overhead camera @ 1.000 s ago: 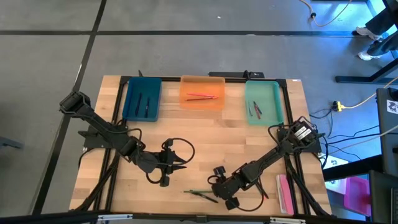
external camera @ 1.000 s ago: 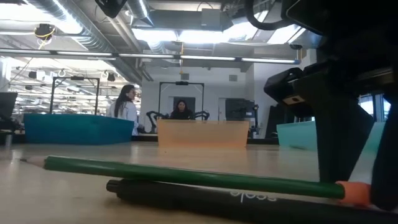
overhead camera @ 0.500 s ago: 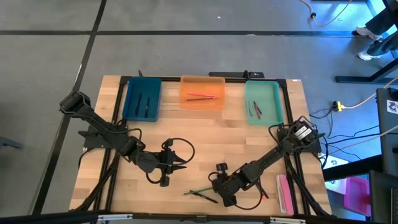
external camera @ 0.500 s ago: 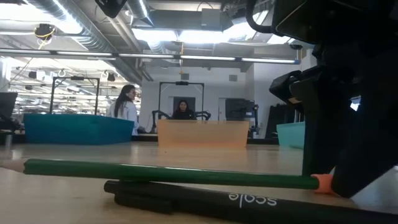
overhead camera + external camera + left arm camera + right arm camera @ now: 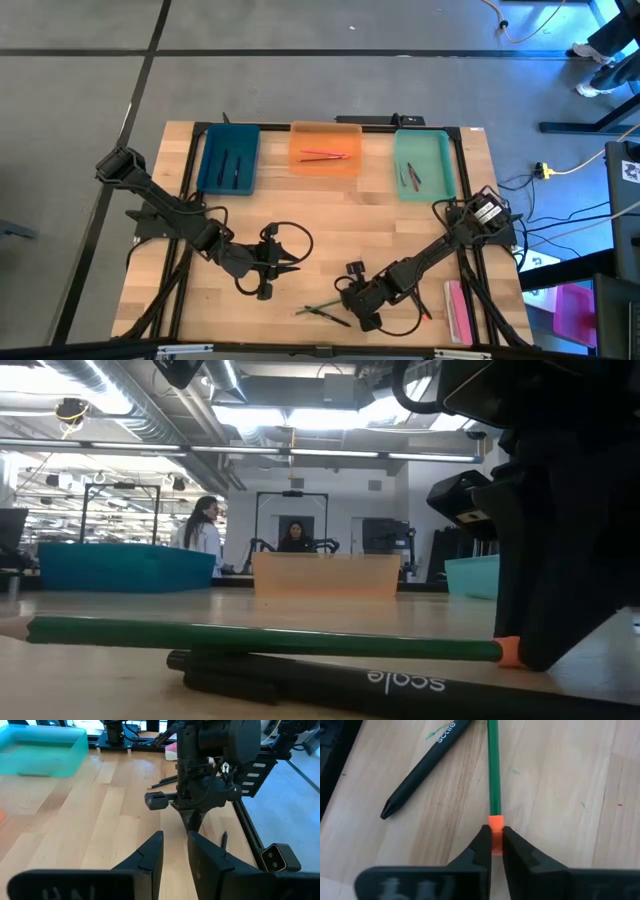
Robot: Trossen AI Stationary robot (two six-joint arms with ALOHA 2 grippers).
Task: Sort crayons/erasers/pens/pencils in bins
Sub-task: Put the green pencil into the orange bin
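Pinching the orange eraser end of the green pencil: right end effector, fingers pressed in on both sides of it, low at bottom center of the high view. Pencil lies propped across a black pen, pointing left from the end effector; low view shows the pen nearer the camera than the pencil.

Left end effector sits lower left of center in the high view, fingers slightly spread, nothing between them, facing the right arm.

Bins line the top edge of the tabletop in the high view: teal bin at left with two dark sticks, orange bin in the middle with red sticks, mint bin at right with a couple of sticks. Pink and white pad or box lies at lower right.

Two people show far back in the low view, behind the bins.
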